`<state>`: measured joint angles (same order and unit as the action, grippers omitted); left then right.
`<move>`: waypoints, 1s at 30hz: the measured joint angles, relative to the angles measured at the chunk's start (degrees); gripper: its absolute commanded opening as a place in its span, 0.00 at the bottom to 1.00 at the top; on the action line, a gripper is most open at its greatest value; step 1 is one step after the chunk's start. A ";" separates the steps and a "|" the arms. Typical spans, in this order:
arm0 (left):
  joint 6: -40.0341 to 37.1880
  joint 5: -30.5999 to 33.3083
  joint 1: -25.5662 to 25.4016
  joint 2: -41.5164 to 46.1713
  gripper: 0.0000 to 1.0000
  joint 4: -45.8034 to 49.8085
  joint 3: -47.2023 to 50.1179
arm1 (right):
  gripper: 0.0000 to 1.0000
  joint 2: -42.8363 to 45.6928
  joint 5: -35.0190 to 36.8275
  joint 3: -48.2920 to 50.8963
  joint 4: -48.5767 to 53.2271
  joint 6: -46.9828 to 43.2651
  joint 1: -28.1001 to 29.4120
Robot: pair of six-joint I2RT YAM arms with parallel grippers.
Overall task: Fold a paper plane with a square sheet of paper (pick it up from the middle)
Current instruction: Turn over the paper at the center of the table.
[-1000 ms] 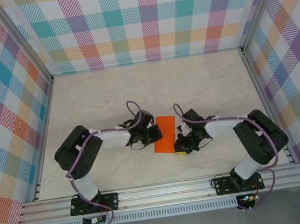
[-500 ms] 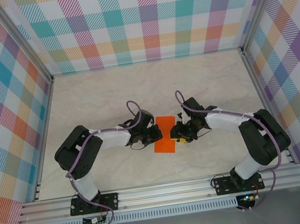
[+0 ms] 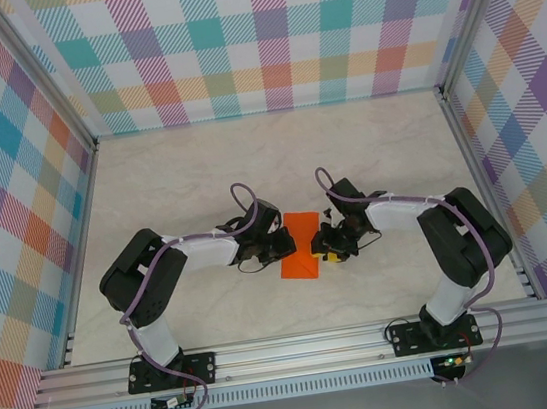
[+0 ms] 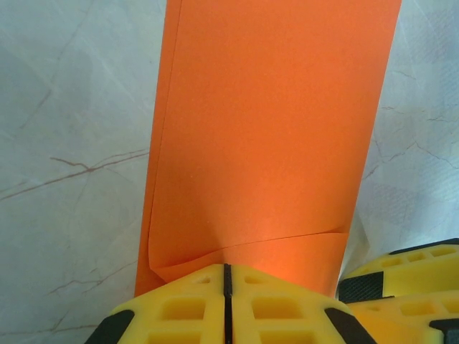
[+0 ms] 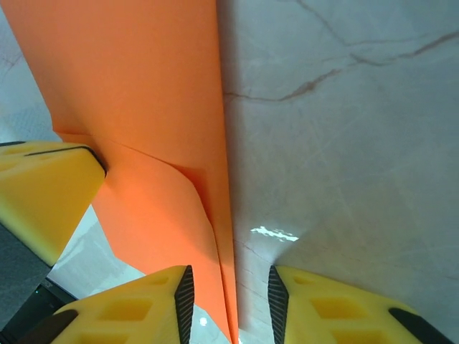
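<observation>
Lying flat on the pale marbled table [image 3: 180,186], squarely between the two arms: the orange sheet of paper [image 3: 301,245], already doubled over into a long strip. Running lengthwise away from the arm bases toward the far wall, leaning slightly rightward at the far end in the overhead view.

Bearing on the strip's left side with the left gripper [image 4: 226,294], clenched fully shut, with yellow fingertips pressed together just above a small crease in the paper. Impossible to tell from these angles whether pinching a layer or merely pinning it to the table.

Straddling the opposite long edge with the right gripper [image 5: 228,312], parted by a narrow gap and not clamping anything, with the paper's edge running straight into that gap.

Facing each other across the strip's short width, both at the paper, neither noticeably nearer than the other.

Judging by the layout, hinging the next fold on that right-hand edge: lying directly ahead of the right gripper's gap, in line with the strip's length, and being anchored from the left. Probably needing a clean close on the edge before any lift, and risking a skewed crease through any slipping at the anchored side.
</observation>
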<state>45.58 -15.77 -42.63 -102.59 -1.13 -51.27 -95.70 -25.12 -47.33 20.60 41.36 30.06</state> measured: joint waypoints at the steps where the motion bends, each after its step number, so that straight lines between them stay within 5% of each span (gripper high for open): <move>1: 0.00 0.00 0.00 0.00 0.09 0.00 0.00 | 0.34 -0.13 -0.20 -0.02 0.00 0.09 -0.09; 20: 0.00 0.00 0.00 0.00 0.09 0.85 -0.33 | 0.33 -1.40 -4.13 0.20 -9.46 2.34 -0.07; 30: 1.38 -0.02 0.00 0.79 0.20 1.01 -0.33 | 0.08 -1.33 -4.31 2.78 -11.76 1.44 -0.07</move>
<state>46.96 -15.79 -42.63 -101.80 -0.12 -51.59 -97.03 -29.43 -44.56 8.84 42.81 30.00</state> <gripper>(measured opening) 0.171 0.127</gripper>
